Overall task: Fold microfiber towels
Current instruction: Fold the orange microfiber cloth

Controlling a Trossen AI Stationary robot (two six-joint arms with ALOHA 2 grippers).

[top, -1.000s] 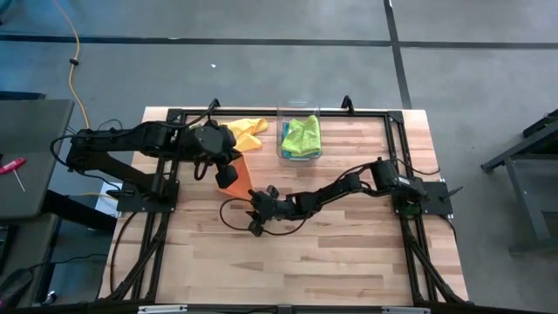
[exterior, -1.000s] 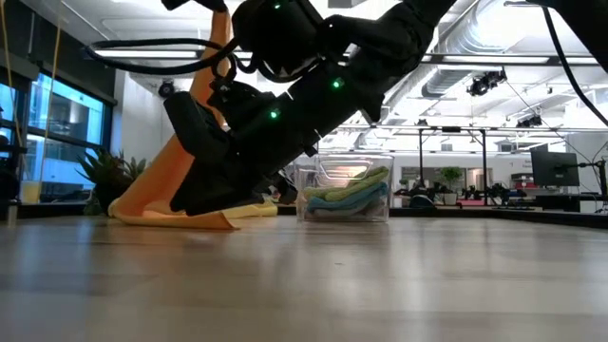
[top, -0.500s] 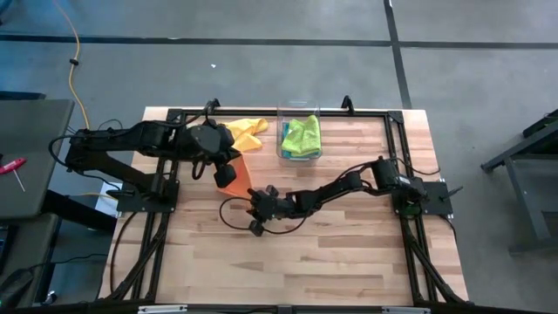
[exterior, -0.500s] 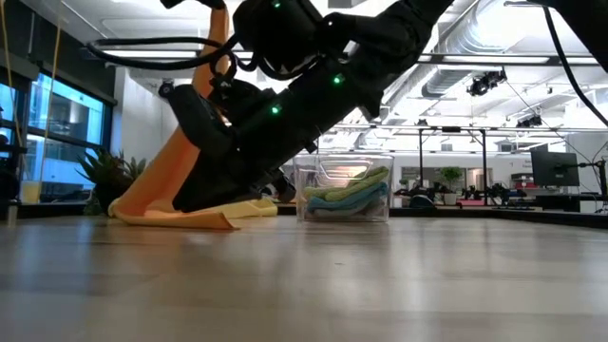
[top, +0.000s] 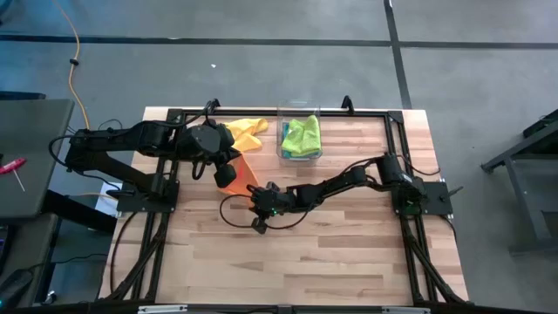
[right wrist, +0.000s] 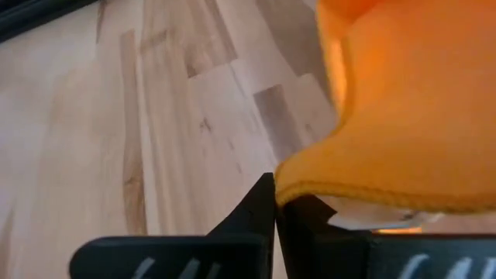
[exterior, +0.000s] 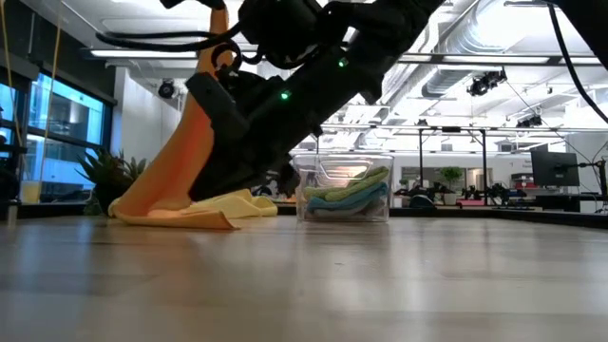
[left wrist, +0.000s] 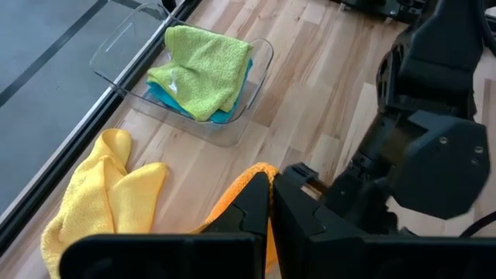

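Observation:
An orange towel (exterior: pixel 180 142) hangs from my left gripper (top: pixel 225 172), which is shut on it above the table's far left part. My right gripper (top: pixel 260 202) is shut on the same towel lower down, close to the table. A yellow towel (top: pixel 247 133) lies crumpled on the table at the far edge. A lime green towel (top: pixel 302 133) lies on a teal one inside a clear box (top: pixel 299 153) at the far middle. My left gripper pinches the orange towel's top end (left wrist: pixel 252 186) between its two fingers, slanting down. The towel hangs below it, and its lower end (exterior: pixel 142 204) reaches the table. My right gripper pinches the towel's hemmed lower edge (right wrist: pixel 310 188) between its fingertips, slanting down from the table's right. That edge is lifted a little off the wood.
A black frame (top: pixel 366 112) runs round the wooden table top. Cables (top: pixel 228 214) loop beside my right gripper. The table's near half (top: pixel 296 262) is bare wood.
My right gripper has shut on the orange towel's lower edge and risen a little, tipping less steeply. The towel's lower edge has come up with it, while its top end stays in my left gripper.

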